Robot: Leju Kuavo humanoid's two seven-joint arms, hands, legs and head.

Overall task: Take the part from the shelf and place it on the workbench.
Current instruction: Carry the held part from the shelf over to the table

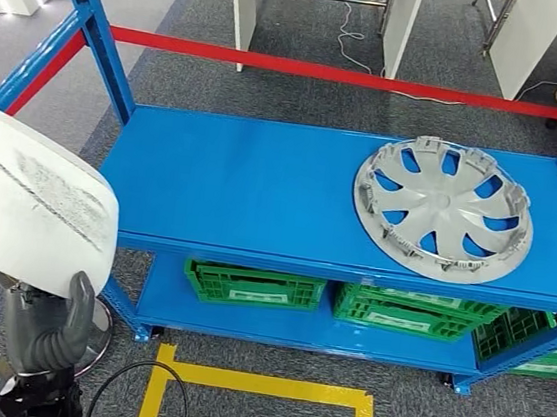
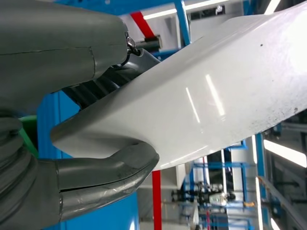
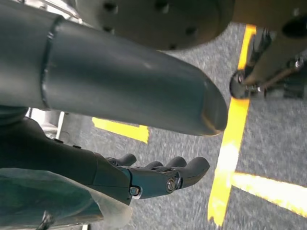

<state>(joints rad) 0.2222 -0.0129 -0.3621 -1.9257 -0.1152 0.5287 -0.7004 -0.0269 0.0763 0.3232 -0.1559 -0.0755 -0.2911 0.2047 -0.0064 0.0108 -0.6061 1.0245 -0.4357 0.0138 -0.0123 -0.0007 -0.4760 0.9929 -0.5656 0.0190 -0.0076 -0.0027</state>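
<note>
A large white curved part fills the lower left of the head view, held up beside the blue shelf. My left hand grips its lower edge, the thumb pressed on the white face. In the left wrist view the part is pinched between the grey thumb and the dark fingers behind it. My right hand hangs over the grey floor with its fingers stretched out and apart, nothing in it.
A silver wheel cover lies on the right end of the shelf top. Green crates stand on the lower shelf. Yellow tape marks the carpet in front. White bench legs stand beyond a red bar.
</note>
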